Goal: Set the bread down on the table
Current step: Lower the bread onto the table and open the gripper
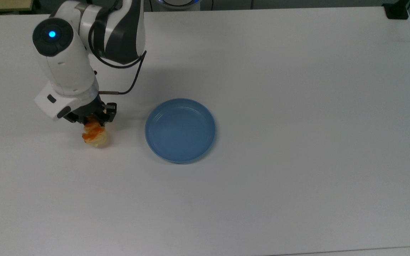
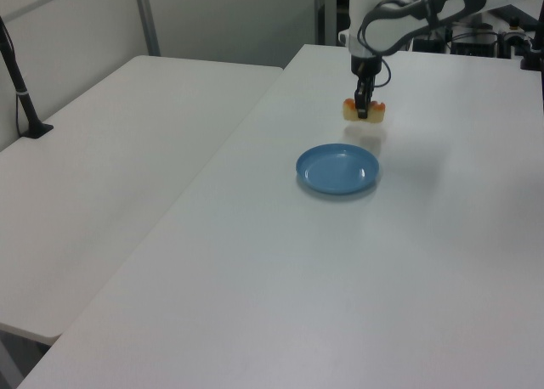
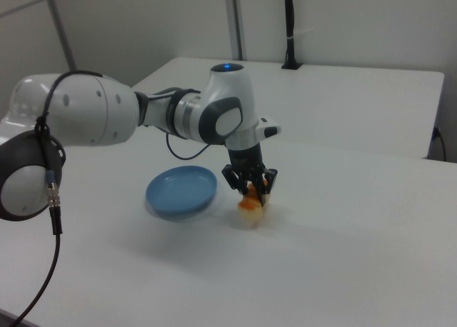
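Clearly the gripper point(image 1: 92, 120) was pinching the bread point(image 1: 95, 135) from above, its long axis running away toward the top view's bottom; below lay bare table point(image 1: 297, 106), well apart from the blue plate point(image 1: 180, 130). Whether the bread touched the surface I could not tell.

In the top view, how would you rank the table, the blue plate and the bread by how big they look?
Largest to smallest in the top view:
1. The table, spanning nearly the whole picture.
2. The blue plate, a round dish near the middle.
3. The bread, held in the gripper; partly hidden, but clearly shorter than the plate's width.
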Motion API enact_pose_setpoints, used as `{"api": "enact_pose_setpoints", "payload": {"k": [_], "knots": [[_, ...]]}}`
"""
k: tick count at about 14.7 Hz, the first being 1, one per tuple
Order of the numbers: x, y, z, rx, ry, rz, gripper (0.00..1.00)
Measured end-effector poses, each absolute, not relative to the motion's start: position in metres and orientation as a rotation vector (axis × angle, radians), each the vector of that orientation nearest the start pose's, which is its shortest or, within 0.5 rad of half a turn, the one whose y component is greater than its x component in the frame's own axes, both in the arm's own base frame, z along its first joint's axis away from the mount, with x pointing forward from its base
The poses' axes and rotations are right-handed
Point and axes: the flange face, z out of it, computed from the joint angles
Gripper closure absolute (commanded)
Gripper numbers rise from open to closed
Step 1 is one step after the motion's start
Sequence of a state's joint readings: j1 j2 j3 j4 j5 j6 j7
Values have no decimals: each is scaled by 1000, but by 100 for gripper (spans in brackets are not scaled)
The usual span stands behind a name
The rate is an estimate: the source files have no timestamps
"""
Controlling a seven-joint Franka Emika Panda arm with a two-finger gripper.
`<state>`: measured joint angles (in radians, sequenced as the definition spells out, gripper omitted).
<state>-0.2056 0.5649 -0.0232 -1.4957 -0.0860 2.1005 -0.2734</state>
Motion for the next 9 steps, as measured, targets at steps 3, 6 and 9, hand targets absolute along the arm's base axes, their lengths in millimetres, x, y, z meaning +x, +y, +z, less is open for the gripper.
{"api": "enact_pose_setpoints", "payload": {"k": [3, 6, 9], "knots": [[695, -161, 328, -3233, -156, -47, 0], [695, -160, 326, -3233, -157, -46, 0], [698, -158, 335, -3235, -161, -72, 0]]}}
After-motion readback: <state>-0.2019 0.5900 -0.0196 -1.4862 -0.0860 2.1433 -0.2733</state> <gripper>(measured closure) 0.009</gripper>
